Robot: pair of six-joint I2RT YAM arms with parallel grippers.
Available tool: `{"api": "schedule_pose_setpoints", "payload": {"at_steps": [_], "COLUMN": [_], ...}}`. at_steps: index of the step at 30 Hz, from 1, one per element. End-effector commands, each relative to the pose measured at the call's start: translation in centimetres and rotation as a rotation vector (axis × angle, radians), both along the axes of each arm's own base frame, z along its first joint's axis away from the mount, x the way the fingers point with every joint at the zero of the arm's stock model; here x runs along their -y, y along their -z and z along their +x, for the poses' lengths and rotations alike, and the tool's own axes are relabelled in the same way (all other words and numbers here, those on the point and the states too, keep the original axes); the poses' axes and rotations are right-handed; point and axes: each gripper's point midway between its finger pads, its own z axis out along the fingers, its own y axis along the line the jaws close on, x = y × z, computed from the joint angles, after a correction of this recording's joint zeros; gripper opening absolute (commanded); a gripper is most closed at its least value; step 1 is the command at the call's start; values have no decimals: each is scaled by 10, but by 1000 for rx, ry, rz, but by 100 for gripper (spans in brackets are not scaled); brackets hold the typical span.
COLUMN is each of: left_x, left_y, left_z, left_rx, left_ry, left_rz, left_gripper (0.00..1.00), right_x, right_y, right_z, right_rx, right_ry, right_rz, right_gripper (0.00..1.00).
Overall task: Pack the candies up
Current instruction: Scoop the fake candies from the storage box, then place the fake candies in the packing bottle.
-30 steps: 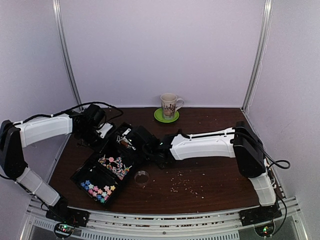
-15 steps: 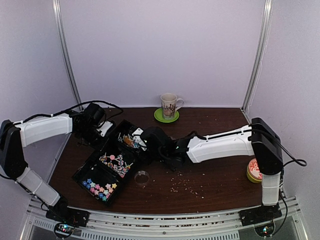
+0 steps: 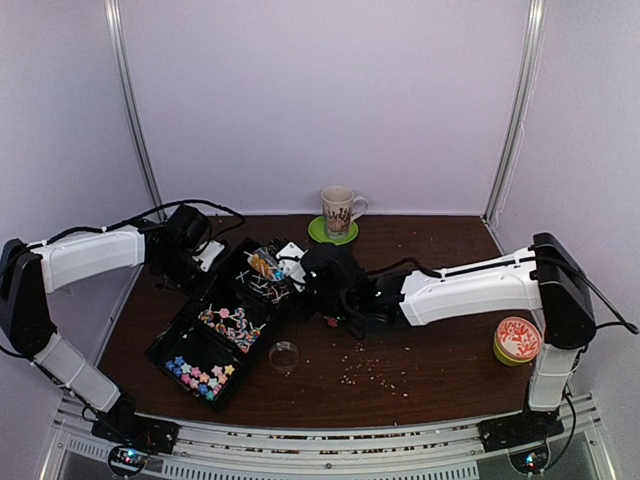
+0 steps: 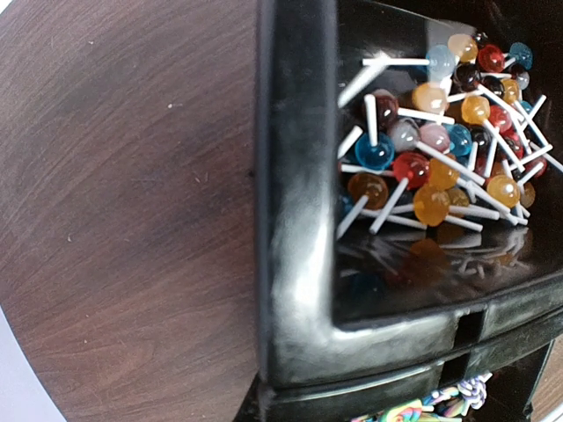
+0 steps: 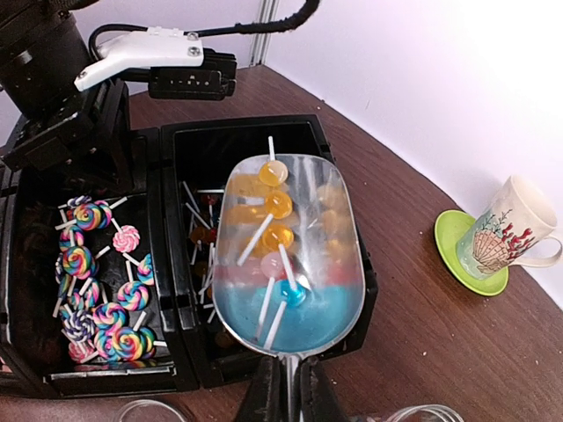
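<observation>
A black tray (image 3: 172,340) with three compartments lies at the left. Pastel star candies (image 3: 200,378) fill its near compartment and swirl lollipops (image 5: 97,290) the middle one. Round lollipops (image 4: 431,167) lie in the far one. My right gripper (image 5: 288,396) is shut on the handle of a metal scoop (image 5: 334,290). The scoop hangs over the far compartment with several round lollipops (image 5: 278,206) in it. My left gripper (image 3: 205,262) sits shut on the tray's far left rim (image 4: 295,220); its fingers are hidden in the left wrist view.
A patterned mug (image 3: 338,210) stands on a green saucer (image 3: 320,236) at the back. A round orange-patterned tin (image 3: 517,340) sits at the right edge. A small clear cup (image 3: 285,354) stands by the tray, with pale crumbs (image 3: 370,370) strewn beside it.
My right arm has risen and shifted slightly right, lifting the loaded scoop above the far compartment and uncovering the tin. The left arm and tray have not moved.
</observation>
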Motion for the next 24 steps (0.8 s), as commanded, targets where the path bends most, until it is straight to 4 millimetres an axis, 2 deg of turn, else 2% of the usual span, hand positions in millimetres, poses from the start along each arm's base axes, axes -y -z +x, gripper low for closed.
{"api": "schedule_pose_setpoints", "payload": {"at_steps": [1,9,14,18,24], "left_x": [13,11,9,7,4], "left_y": [-32,-29,-28,-28,-27], "left_z": [25,25,26,27,26], "left_rx": [103,93,91,87,80], "left_ry": [-20,-29,-36,-45,-58], "left_rz": [-97,-94,-87,-84,-71], "left_gripper": [0,0,0,0,0], "right_x": [14,24,33,50,85], "right_y": [-43,-45,-56,-61,-65], "right_z": [1,0,-2,-6,-15], "right_rx": [73,85,96,94,78], "right_ry": [33,44,61,81,124], "right_rz": [94,118,131,120,90], "right_gripper": [0,0,0,0,0]}}
